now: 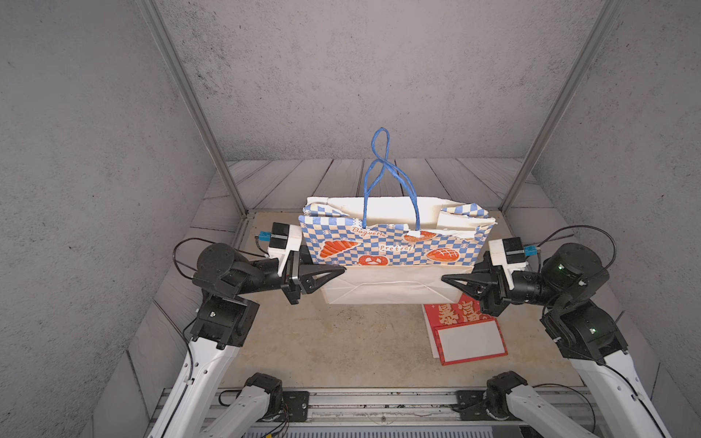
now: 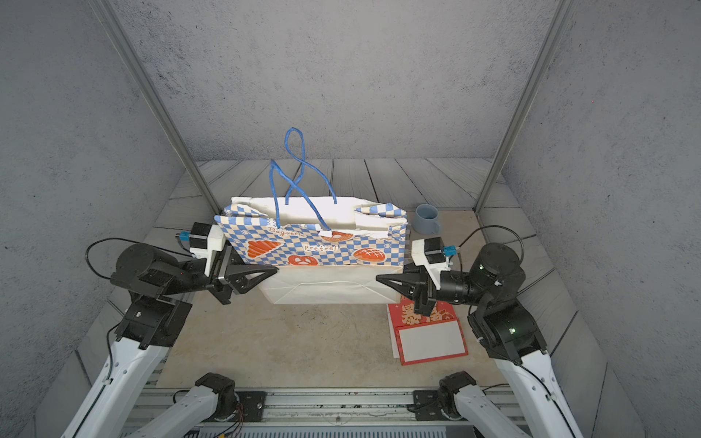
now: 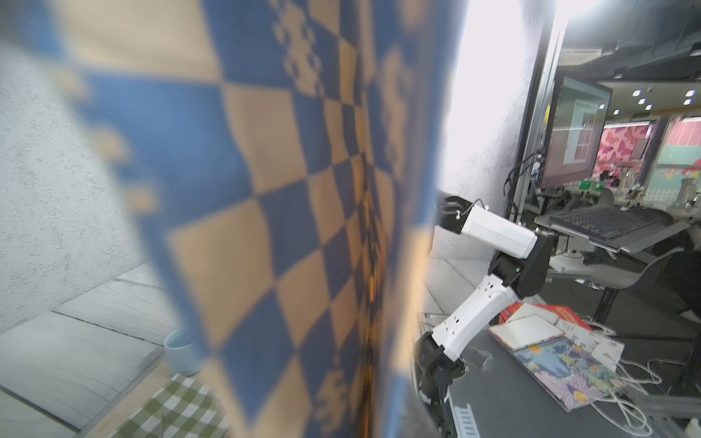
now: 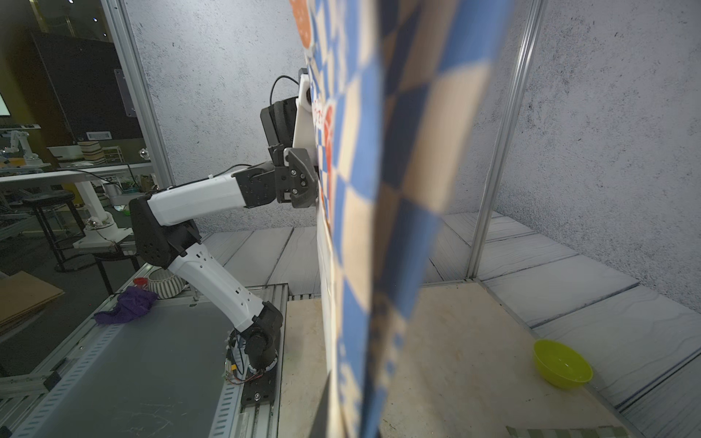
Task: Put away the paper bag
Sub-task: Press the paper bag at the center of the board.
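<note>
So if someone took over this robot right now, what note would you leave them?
Left gripper: shut on one side edge of the paper bag.
Right gripper: shut, pinching the opposite edge.
Bag: held upright between both arms over the table, blue handles up.
Done: bag gripped.
To do: put it away; no storage spot shows.

Checkered blue-and-cream paper bag point(image 1: 390, 246) with bread prints is seen tipped back, white folded bottom shown, rim torn, blue handles point(image 1: 384, 164) stuck up.
</note>
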Action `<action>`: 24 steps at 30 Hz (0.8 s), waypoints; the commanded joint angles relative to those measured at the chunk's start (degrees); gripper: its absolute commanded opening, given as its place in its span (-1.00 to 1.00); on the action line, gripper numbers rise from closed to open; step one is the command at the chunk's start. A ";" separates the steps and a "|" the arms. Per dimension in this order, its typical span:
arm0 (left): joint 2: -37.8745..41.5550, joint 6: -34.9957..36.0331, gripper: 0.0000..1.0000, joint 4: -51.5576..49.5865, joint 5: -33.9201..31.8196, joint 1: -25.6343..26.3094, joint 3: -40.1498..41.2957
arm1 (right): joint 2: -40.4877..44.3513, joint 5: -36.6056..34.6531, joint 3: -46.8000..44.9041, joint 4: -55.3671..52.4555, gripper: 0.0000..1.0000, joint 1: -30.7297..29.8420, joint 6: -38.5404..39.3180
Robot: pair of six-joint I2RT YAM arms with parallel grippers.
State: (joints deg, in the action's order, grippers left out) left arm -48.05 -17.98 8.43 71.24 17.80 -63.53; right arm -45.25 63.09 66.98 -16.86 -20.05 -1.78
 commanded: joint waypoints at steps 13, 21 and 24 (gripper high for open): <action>0.59 1.46 -0.20 -0.15 -0.23 0.22 -3.42 | 0.17 0.03 -0.36 1.66 -1.00 -0.05 -0.46; -0.24 6.75 0.13 -7.95 2.74 0.22 -7.85 | 1.46 -1.11 -0.54 0.54 -1.00 -0.01 -0.24; 0.38 12.09 0.13 -16.99 3.81 0.22 -8.23 | 1.92 -1.22 -0.58 0.56 -1.00 -0.07 -0.47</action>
State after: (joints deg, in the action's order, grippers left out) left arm -48.16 -11.07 -0.69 72.71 17.80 -70.89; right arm -44.31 62.46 66.83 -16.29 -20.05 -1.91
